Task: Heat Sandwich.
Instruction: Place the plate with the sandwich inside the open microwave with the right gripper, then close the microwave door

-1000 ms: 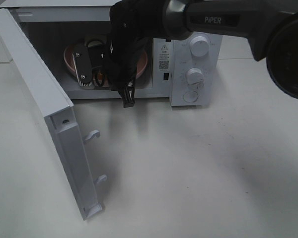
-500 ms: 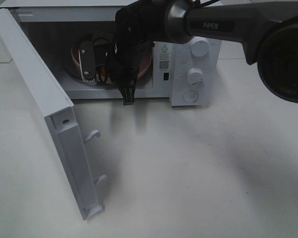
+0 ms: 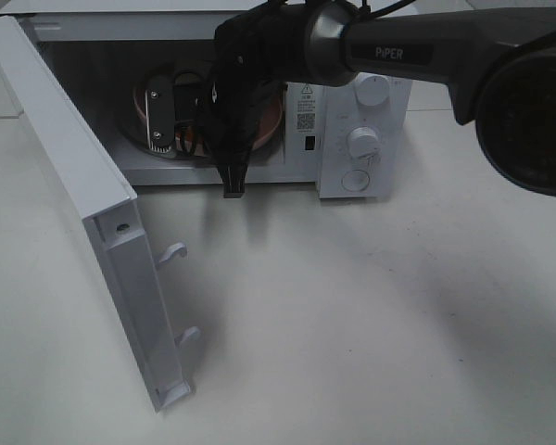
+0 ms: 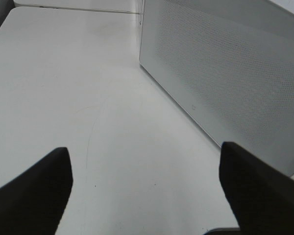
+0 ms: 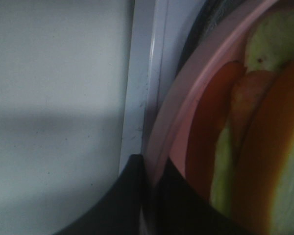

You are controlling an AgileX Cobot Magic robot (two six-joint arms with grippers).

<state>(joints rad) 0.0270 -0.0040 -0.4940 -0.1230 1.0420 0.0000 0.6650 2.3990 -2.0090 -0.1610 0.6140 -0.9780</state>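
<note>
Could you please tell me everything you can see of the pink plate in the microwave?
The pink plate is round and smooth, with a raised rim. It sits inside the open microwave, carrying the sandwich. The right gripper is shut on its rim; the arm hides much of it from above.

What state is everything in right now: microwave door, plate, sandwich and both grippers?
microwave door: swung wide open.
plate: inside the microwave, rim pinched by the right gripper.
sandwich: lying on the plate, inside the microwave.
right gripper: shut on the plate's rim.
left gripper: open, holding nothing, above the table.
</note>
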